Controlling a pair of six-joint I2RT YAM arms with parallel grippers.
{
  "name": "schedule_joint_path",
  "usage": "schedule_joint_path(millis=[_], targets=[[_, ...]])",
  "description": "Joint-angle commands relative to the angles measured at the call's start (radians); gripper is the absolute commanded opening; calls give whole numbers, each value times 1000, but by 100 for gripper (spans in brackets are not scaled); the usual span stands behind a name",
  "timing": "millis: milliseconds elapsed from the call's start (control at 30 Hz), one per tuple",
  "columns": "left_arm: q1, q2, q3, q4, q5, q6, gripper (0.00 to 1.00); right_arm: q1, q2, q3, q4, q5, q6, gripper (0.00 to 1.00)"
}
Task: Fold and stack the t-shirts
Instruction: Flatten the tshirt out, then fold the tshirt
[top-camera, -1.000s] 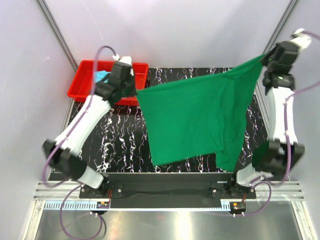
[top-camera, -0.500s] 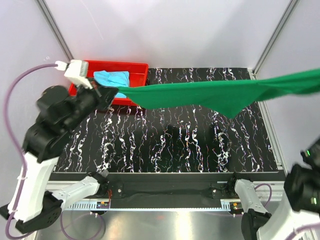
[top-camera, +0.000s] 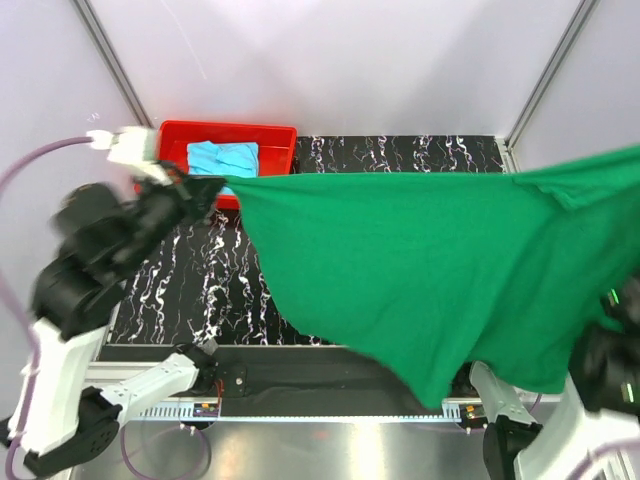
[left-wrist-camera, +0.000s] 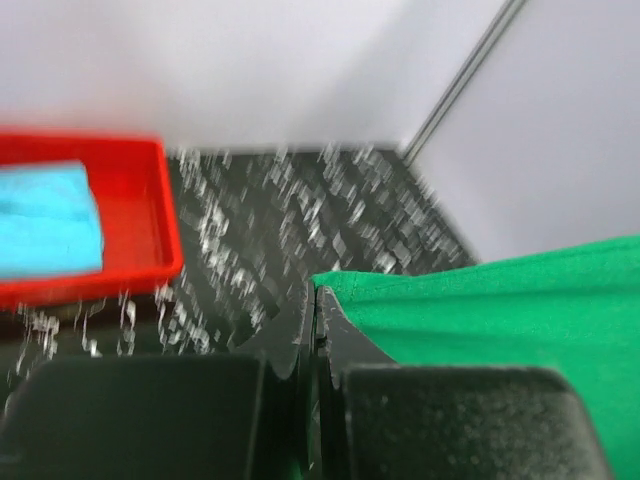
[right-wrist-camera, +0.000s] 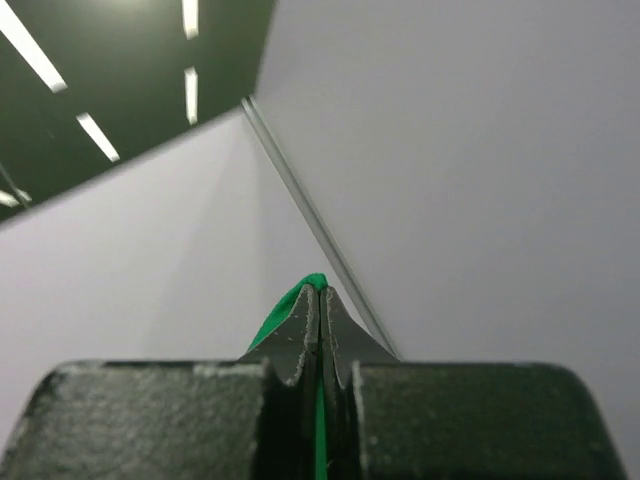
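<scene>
Holding the green shirt (top-camera: 420, 270) stretched in the air above the surface (top-camera: 200, 290), I have the left fingers (left-wrist-camera: 314, 305) clamped tight on one corner at about 9 o'clock. The right fingers (right-wrist-camera: 320, 300) are pinched on an edge somewhere past 3 o'clock, outside the overhead view. The cloth hangs between them as a wide sheet, its free edge drooping toward 6 o'clock over the arm bases (top-camera: 230, 378). I judge the step in hand is laying it flat for folding. To do that well I would hold the top edge taut and level, lower both arms together, let the low hem touch first, then draw toward 12 o'clock so the body settles without creases. Near 3 o'clock part of the cloth looks doubled over and may need shaking out. The blue shirt (top-camera: 222, 158) lies folded in the tray (top-camera: 275, 135) at 11 o'clock, just beside the left fingers, so I would steer clear of that rim. The hanging hem could snag on the bases. The right wrist view shows only the pinched cloth, the wall (right-wrist-camera: 450, 150) and overhead lights, so I cannot check clearance on that side.
</scene>
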Motion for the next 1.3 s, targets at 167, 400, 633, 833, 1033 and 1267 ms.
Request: schedule_joint_path(millis=[167,400,633,833,1033,1267], targets=[[9,372,-280,176,-204,90,0,-5,300,-605,396,-34,-22,0],[74,802,-219,254,-316,100,0,-6,821,-601,557,-135,-21,0],[128,966,-111,204,-402,61,0,-6,1082,-412,521,-281,43,0],[137,1007,-90,201,-393,90,0,-6,1178,-329,472,-335,58,0],[137,1041,-64,192,-363,93,0,-6,1193,-298,436,-336,52,0],[137,1057,-39,162,-376,84,0,-6,1179,-301,379,-342,69,0]])
